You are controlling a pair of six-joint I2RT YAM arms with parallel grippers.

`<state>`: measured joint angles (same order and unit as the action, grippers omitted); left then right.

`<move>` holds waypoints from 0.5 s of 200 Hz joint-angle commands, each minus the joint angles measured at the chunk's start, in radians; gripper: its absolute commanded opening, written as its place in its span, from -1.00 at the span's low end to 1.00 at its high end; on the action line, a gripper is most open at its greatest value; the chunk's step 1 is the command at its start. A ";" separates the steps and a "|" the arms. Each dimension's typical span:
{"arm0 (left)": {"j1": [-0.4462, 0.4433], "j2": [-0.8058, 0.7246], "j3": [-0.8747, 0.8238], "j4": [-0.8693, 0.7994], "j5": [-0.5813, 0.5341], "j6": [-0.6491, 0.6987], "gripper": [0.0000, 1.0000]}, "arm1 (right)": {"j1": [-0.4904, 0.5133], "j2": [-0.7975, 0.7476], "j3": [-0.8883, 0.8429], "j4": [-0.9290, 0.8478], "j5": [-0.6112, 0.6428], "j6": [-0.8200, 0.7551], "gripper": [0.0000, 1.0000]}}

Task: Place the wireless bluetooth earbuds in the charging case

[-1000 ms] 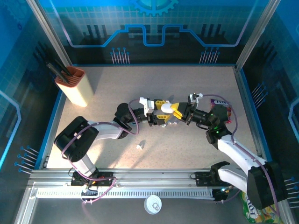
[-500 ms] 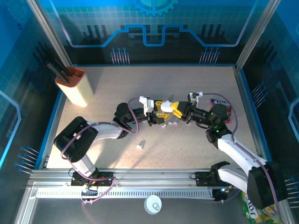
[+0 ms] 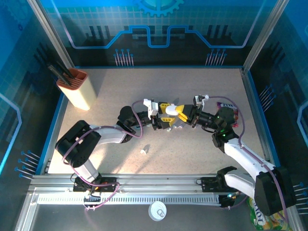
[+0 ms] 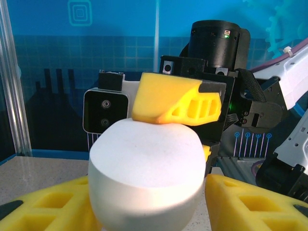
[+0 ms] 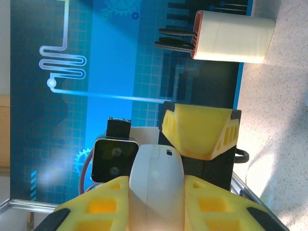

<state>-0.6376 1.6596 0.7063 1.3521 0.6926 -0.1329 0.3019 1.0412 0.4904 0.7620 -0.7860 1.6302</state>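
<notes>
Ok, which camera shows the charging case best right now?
Right wrist: the charging case lies lengthwise in the right gripper, its long side and a small dark mark visible. Left wrist gives the rounded end, close up but featureless. In top external the charging case is tiny and half hidden.

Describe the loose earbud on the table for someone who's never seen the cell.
On the speckled table, look from the white case held mid-table toward the near edge. The earbud lies alone there, just right of the left arm's white link: a tiny white piece, far smaller than the case.
</notes>
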 commanded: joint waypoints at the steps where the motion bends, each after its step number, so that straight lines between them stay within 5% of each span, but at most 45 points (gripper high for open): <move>1: -0.001 -0.023 0.028 0.037 -0.010 -0.009 0.09 | 0.016 0.002 0.028 0.010 0.007 -0.019 -0.78; 100: 0.000 -0.025 0.028 0.036 -0.015 -0.022 0.02 | 0.020 0.011 0.024 0.010 0.010 -0.018 -0.79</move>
<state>-0.6376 1.6596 0.7063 1.3529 0.6849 -0.1333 0.3088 1.0508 0.4904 0.7586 -0.7860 1.6299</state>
